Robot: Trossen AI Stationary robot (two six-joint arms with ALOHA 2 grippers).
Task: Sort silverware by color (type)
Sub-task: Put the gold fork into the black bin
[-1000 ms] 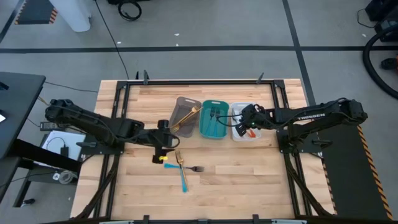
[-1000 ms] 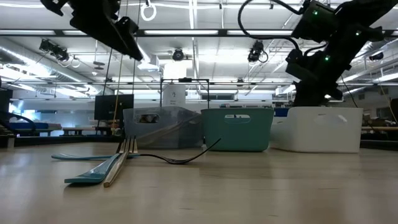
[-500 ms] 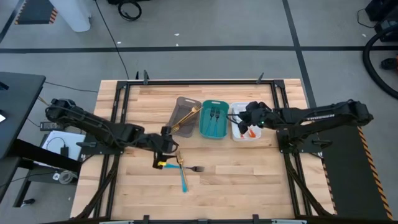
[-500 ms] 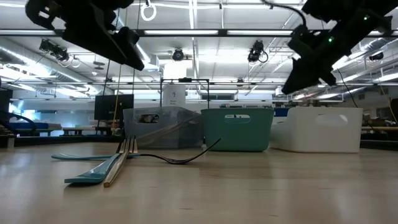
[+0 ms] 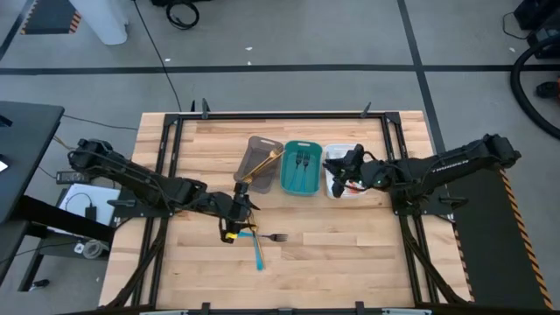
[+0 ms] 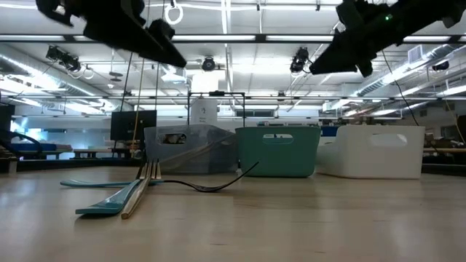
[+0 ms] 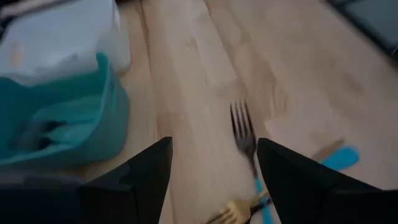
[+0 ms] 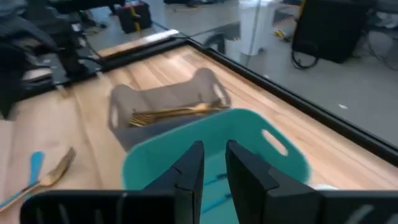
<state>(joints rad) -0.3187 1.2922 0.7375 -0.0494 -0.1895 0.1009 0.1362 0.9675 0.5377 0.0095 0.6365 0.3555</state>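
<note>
From above, three trays sat in a row near the table's middle: a grey-brown tray (image 5: 260, 159) holding gold silverware (image 5: 265, 164), a teal tray (image 5: 301, 167) with dark pieces in it, and a white tray (image 5: 345, 178) showing an orange handle. The left gripper (image 5: 240, 213) hung over the loose pieces on the bare wood, its fingers spread with nothing between them. Just under and beside it lay a gold fork (image 5: 248, 229), a dark fork (image 5: 274, 237) and a blue-handled piece (image 5: 258, 253). The right gripper (image 5: 337, 166) hovered at the white tray's edge nearest the teal tray.

At table height, both arms were raised well clear of the wood. The loose blue-handled piece (image 6: 109, 204) and the dark fork (image 6: 211, 185) lay in front of the grey-brown tray (image 6: 191, 148); the teal tray (image 6: 277, 151) and white tray (image 6: 371, 151) stood alongside.

The left wrist camera showed its two fingers (image 7: 140, 177) wide apart, with the dark fork (image 7: 243, 135) and gold fork (image 7: 239, 210) on the wood between them and the teal tray (image 7: 106, 118) close by.

The right wrist camera showed its fingers (image 8: 189, 171) close together, a narrow gap left and nothing visibly held, above the teal tray (image 8: 214, 140); beyond stood the grey-brown tray (image 8: 127, 102) with gold silverware (image 8: 171, 113).
</note>
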